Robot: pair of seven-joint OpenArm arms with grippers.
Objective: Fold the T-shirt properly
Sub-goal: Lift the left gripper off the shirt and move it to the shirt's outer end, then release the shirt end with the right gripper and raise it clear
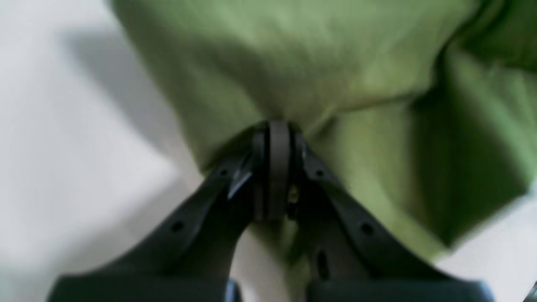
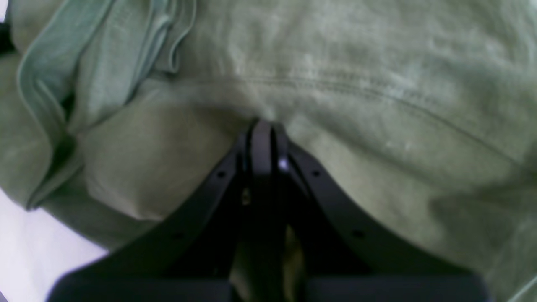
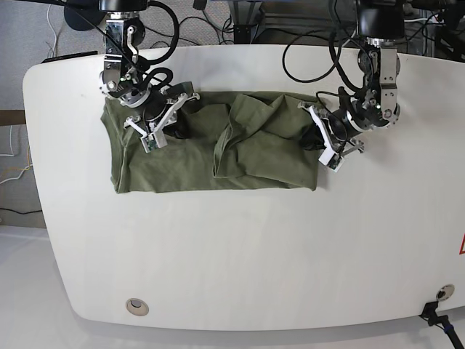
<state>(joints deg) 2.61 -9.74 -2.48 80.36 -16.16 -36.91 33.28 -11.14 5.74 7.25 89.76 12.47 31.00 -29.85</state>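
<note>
The olive-green T-shirt lies on the white table, partly bunched, with a raised fold near its middle. My right gripper is shut on a pinch of cloth just below a stitched seam; in the base view it sits at the shirt's upper left. My left gripper is shut on a pinch of the shirt close to its edge; in the base view it sits at the shirt's right edge. A hemmed fold of cloth is bunched left of the right gripper.
Cables run along the table's back edge behind both arms. A round grommet is near the front left corner. A connector sits at the front right edge. Bare white table lies left of the left gripper.
</note>
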